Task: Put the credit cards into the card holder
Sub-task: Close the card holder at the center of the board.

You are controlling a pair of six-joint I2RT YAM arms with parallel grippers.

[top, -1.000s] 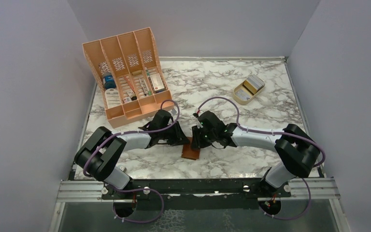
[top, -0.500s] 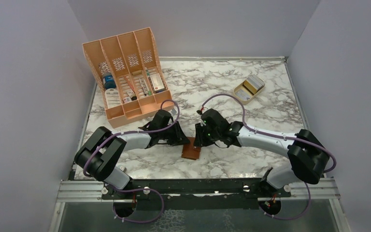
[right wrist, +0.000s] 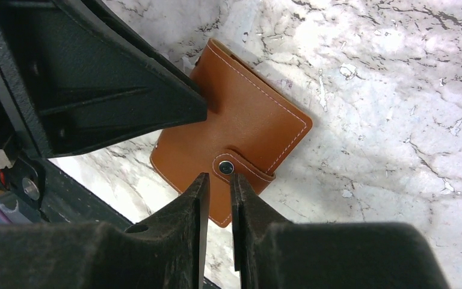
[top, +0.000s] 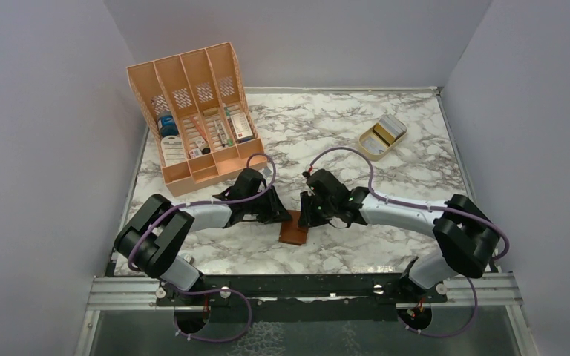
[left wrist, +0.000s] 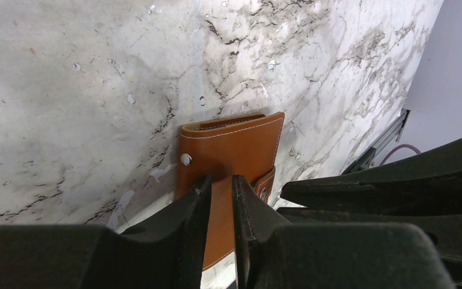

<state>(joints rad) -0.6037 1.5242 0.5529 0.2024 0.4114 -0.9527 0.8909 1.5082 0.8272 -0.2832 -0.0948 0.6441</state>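
The card holder (right wrist: 234, 138) lies flat and closed on the marble table (top: 341, 119), front centre, between the two arms. Its snap tab (right wrist: 240, 168) is fastened, so no sleeve is accessible.

The right gripper (right wrist: 216, 180) is narrowed to a slit with nothing seen between its fingers, tips just beside the snap, probably to lift the tab. The left gripper (left wrist: 218, 186), equally narrowed and empty, sits over the opposite cover, likely to pin it. Contact cannot be confirmed.

The credit cards (top: 390, 127) rest in the tan tray (top: 366, 148), well apart, far right.
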